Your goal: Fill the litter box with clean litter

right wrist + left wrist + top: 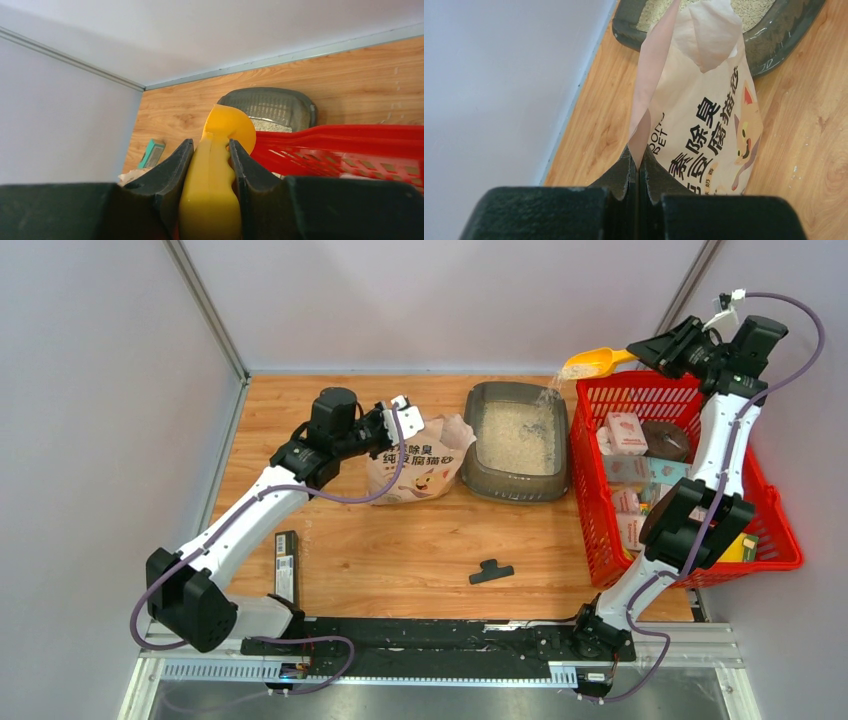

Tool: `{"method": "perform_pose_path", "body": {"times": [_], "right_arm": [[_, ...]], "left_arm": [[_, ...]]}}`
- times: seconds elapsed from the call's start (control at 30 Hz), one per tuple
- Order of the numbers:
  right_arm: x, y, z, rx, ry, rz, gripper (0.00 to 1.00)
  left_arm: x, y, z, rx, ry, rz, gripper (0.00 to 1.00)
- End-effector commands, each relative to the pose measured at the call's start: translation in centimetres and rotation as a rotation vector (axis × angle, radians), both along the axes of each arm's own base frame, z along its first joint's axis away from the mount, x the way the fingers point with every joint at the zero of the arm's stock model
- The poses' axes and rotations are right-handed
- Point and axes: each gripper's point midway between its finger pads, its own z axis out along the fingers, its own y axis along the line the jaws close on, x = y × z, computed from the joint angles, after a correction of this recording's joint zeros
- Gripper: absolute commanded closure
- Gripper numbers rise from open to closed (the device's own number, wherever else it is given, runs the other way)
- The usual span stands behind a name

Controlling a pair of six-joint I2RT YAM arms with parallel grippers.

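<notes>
The dark grey litter box sits at the table's back middle with pale litter covering its floor; it also shows in the left wrist view and the right wrist view. My right gripper is shut on the handle of the yellow scoop, held tilted above the box's far right corner, and granules fall from it. The scoop sits between my fingers in the right wrist view. My left gripper is shut on the top edge of the pink-white litter bag, pinched at the fold.
A red mesh basket holding several packets stands right of the litter box. A small black T-shaped part lies on the wood at the front middle. A dark flat box lies by the left arm. Grey walls close the back and sides.
</notes>
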Motion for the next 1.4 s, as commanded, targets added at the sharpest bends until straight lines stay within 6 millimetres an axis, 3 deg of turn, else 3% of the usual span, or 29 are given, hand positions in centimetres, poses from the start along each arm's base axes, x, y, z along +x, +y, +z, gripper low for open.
{"method": "perform_pose_path", "body": {"times": [0.0,0.3,0.7,0.8,0.83,0.9,1.13,1.17,1.23,1.37], "right_arm": [[0.6,-1.8,2.1,-0.115,-0.068,-0.083,1.00],[0.9,-0.7,2.4,-0.176,-0.087,-0.060,1.00],[-0.8,3.9,2.8,-0.349,-0.131,0.049,1.00],[-1.9,6.4,3.0,-0.522,-0.186,0.117,1.00],[-2.8,8.5,4.0,-0.566,-0.233,0.161,1.00],[-3.8,10.4,3.4,-0.616,-0.256,0.223,1.00],[-8.6,20.0,5.9,-0.473,-0.258,0.448,1.00],[-9.2,20.5,6.1,-0.468,-0.263,0.460,1.00],[-10.8,23.6,5.3,-0.473,-0.270,0.553,1.00],[-12.8,26.4,4.2,-0.478,-0.234,0.663,1.00]], "left_arm": [[-1.1,-1.3,9.8,-0.188,-0.265,-0.083,1.00],[-1.2,-1.2,9.3,-0.184,-0.260,-0.077,1.00],[-1.1,-1.3,8.9,-0.183,-0.255,-0.079,1.00],[-1.0,-1.3,8.9,-0.186,-0.258,-0.079,1.00],[-1.1,-1.4,8.9,-0.187,-0.257,-0.080,1.00],[-1.2,-1.5,8.9,-0.190,-0.251,-0.087,1.00],[-1.5,-1.6,9.0,-0.217,-0.224,-0.087,1.00],[-1.5,-1.5,9.0,-0.223,-0.219,-0.084,1.00],[-1.7,-1.6,8.9,-0.236,-0.199,-0.080,1.00],[-1.9,-1.4,8.7,-0.245,-0.188,-0.076,1.00]]}}
